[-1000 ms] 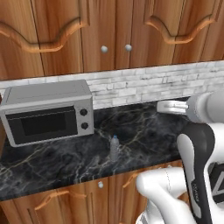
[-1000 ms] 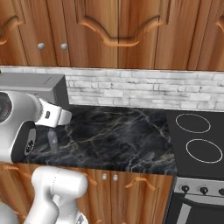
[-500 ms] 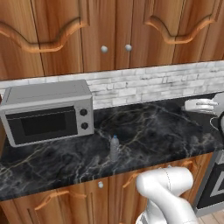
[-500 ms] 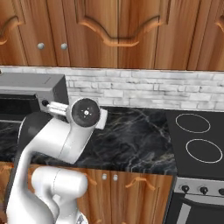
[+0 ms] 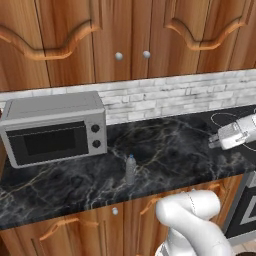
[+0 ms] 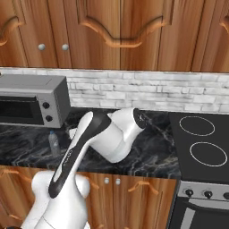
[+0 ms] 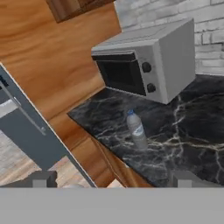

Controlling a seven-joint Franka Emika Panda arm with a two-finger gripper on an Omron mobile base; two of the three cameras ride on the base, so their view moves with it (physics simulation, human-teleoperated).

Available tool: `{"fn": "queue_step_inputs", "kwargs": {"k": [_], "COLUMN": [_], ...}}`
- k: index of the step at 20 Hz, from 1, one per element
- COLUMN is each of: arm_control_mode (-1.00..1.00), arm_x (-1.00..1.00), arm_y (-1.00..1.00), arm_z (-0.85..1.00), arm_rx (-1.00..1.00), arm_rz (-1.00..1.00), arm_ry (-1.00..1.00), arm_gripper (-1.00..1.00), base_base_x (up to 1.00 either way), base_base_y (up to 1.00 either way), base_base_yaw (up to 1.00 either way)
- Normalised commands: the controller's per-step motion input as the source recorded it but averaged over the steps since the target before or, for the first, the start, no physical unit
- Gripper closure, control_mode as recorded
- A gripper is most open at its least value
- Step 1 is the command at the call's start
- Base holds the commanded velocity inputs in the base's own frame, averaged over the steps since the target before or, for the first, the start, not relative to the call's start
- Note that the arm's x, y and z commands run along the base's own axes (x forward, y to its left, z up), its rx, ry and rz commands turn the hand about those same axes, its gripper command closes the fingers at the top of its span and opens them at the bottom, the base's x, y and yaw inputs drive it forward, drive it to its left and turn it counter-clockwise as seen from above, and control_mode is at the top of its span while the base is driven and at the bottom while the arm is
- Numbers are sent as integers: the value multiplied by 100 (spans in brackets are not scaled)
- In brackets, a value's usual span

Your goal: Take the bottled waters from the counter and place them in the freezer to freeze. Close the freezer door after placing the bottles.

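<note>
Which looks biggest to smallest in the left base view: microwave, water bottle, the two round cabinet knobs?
1. Microwave, clearly largest.
2. Water bottle, much smaller.
3. The two cabinet knobs, smallest; they look alike in size, so I can't rank them.

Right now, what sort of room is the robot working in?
A home kitchen, by the look of it: a silver microwave stands on a black marble counter under wooden wall cabinets, and a stovetop adjoins the counter.
</note>
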Motion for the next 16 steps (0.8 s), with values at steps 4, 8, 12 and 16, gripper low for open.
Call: {"fn": "queue_step_inputs", "kwargs": {"k": [4, 8, 12, 16], "arm_control_mode": [-100, -100, -100, -100], "arm_x": [19, -1, -1, 12], "arm_y": [36, 49, 36, 13], "arm_z": [-63, -52, -35, -16], "arm_rx": [-14, -16, -5, 7], "arm_rz": [57, 31, 9, 0], "arm_ry": [-15, -29, -45, -36], "arm_gripper": [-100, -100, -100, -100], "base_base_x": [0, 0, 0, 0], "base_base_y": [0, 0, 0, 0], "base_base_yaw": [0, 0, 0, 0]}}
